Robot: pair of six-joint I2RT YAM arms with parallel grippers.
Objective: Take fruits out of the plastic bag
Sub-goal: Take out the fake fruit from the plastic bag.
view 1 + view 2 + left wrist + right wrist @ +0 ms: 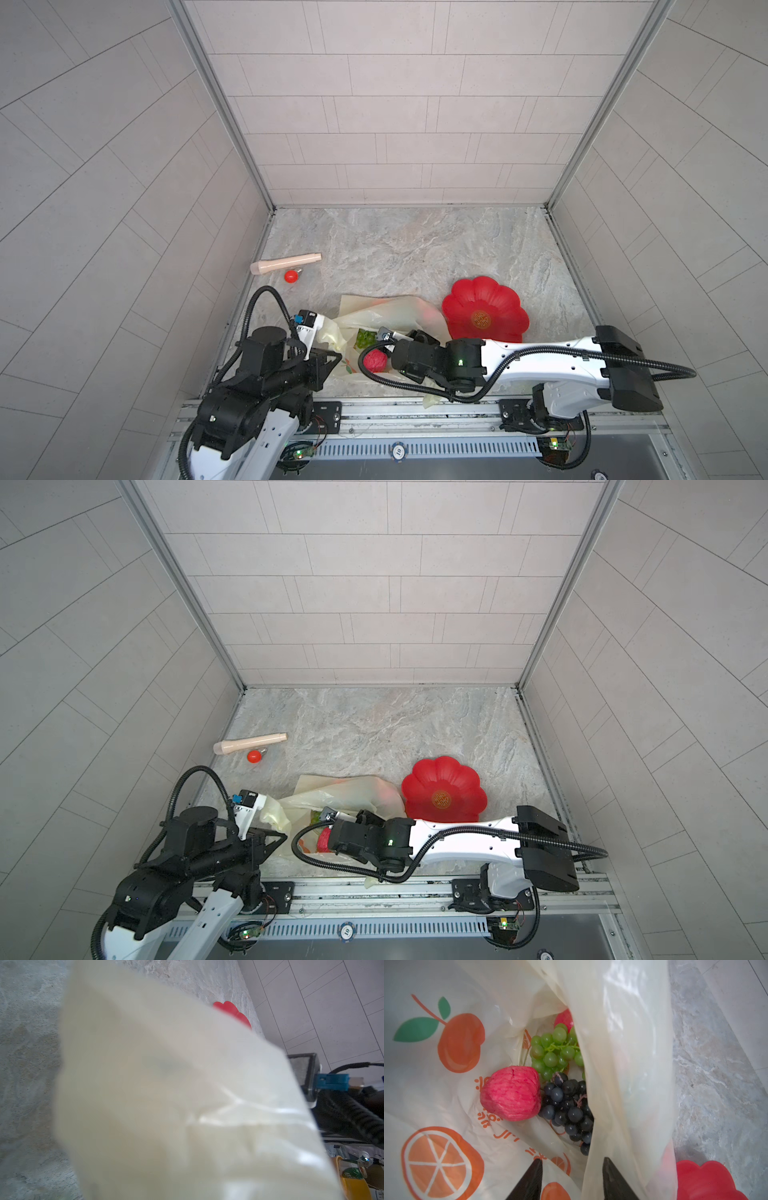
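Right fingers (529, 1182) are spread wide with nothing between them, poised at the open mouth of the plastic bag (446, 1095), which lies on the marble surface (415, 249). Just ahead of those fingers sits the dark purple grape bunch (566, 1109), with the pink wrinkly fruit (510, 1093) touching it on one side. Past them comes the green grape bunch (554, 1051), and deepest in, half hidden by film, a red round fruit (563, 1018). All four are inside the bag! Over at the left arm (266, 365), the left fingers are pressed together on the bag's rim, buried in bunched film that blankets the left wrist view. Beyond the right fingers, just beside the bag, lies the red flower-shaped plate (484, 309). Far past the left fingers, well apart from the bag, a beige cylinder (286, 264) and a small red ball (291, 276) lie side by side.
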